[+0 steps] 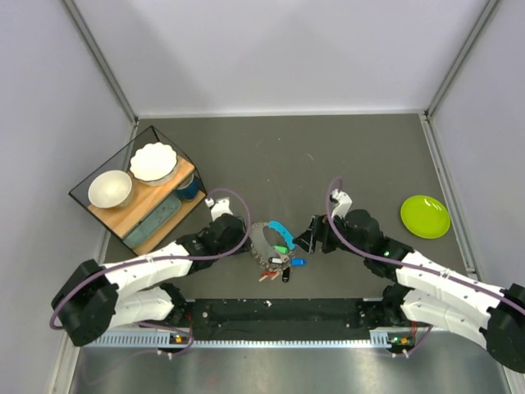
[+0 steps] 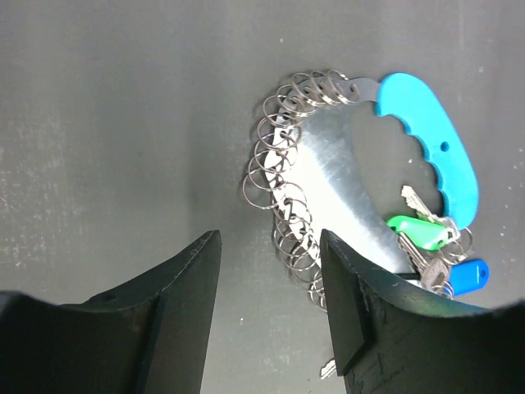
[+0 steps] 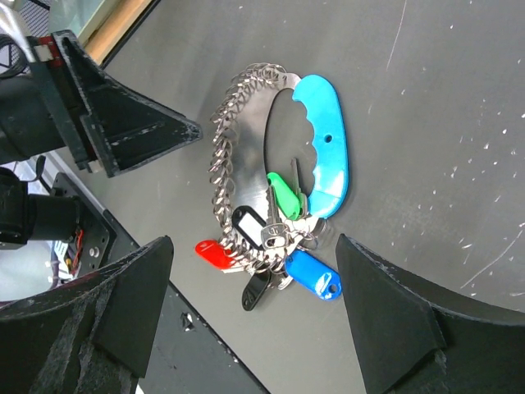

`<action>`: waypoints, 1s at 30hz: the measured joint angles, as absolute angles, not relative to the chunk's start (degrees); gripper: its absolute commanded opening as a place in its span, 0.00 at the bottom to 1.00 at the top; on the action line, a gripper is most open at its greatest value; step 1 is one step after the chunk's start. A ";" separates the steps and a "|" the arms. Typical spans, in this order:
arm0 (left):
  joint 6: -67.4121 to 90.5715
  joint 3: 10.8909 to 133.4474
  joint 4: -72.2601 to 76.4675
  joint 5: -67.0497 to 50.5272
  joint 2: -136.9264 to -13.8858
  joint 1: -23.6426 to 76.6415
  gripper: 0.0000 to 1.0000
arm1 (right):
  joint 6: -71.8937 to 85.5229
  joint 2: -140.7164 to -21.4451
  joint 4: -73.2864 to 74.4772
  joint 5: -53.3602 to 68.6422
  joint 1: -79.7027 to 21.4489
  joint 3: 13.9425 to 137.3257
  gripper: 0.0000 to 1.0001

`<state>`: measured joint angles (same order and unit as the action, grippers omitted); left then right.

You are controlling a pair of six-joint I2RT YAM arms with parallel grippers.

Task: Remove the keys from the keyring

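Keys [image 3: 273, 234] on keyring [image 2: 267, 164] lie between left claw [image 2: 269, 242] and right claw [image 3: 254, 245], both spread empty; keys nearer the right.

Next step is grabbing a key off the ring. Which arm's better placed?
Probably right. The right hand, open, frames the keys, centred between its fingers in the right wrist view. The left hand, also open, faces the split rings; the keys sit off to one side, partly behind a finger.
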<state>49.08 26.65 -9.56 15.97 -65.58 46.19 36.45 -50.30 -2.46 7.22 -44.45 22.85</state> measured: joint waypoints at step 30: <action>38.22 32.36 -10.50 20.18 -76.14 50.54 0.56 | 35.51 -47.57 -2.48 4.36 -44.45 21.74 0.80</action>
<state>38.22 32.36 -10.50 20.18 -76.14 50.54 35.51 -47.57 -2.48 4.36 -44.45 21.74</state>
